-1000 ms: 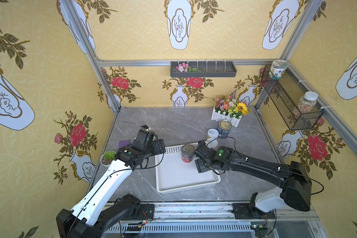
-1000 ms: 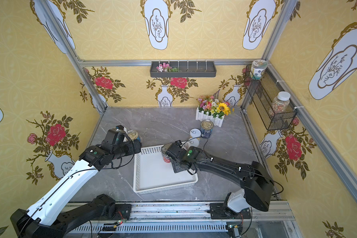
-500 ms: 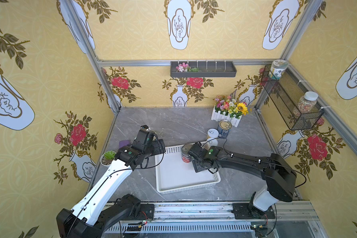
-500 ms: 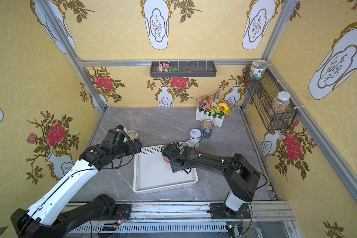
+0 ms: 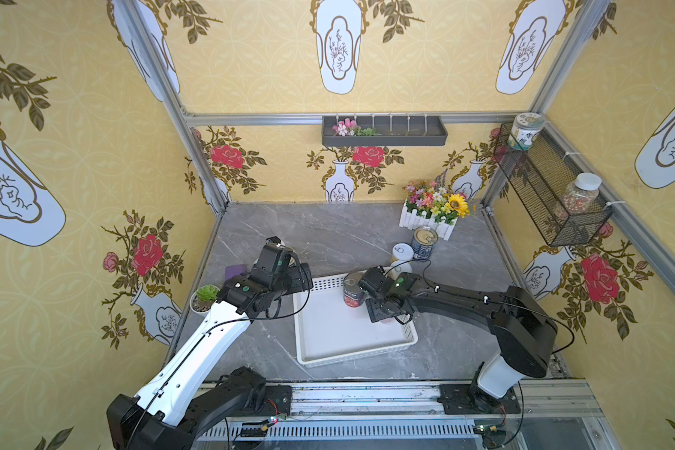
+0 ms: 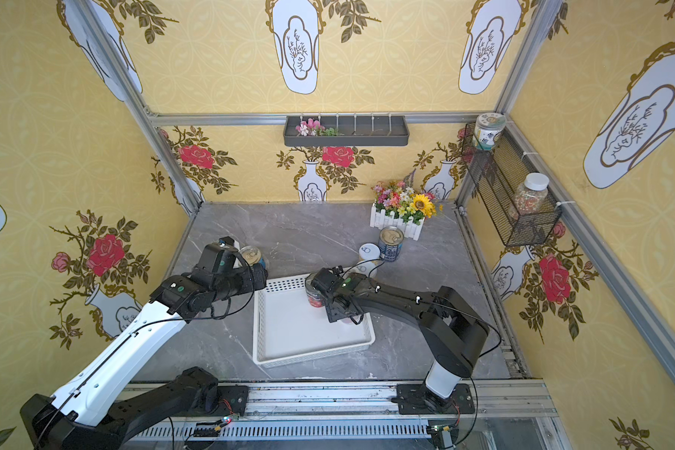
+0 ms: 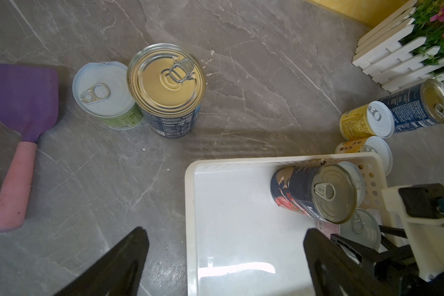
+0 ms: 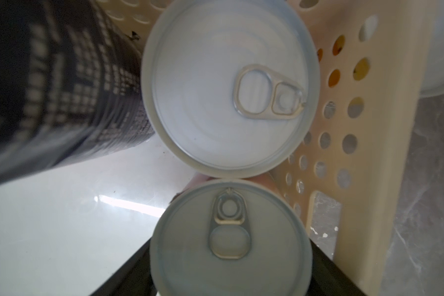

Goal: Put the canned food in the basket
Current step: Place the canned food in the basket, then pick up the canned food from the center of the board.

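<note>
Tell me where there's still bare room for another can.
The basket floor is bare along its near and left sides. The table is bare at the back, between the left-hand blue can and the flower box. Crowded: the basket's far right corner, where the tall can and two white-lidded cans stand.

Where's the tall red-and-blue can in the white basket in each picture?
In a top view: the tall can stands at the basket's far edge.
In a top view: the can, same place, partly hidden.
Left wrist: the can, near the basket's corner.
Right wrist: only the can's dark, blurred side.
Shared landmark: the basket's holed wall.
</note>
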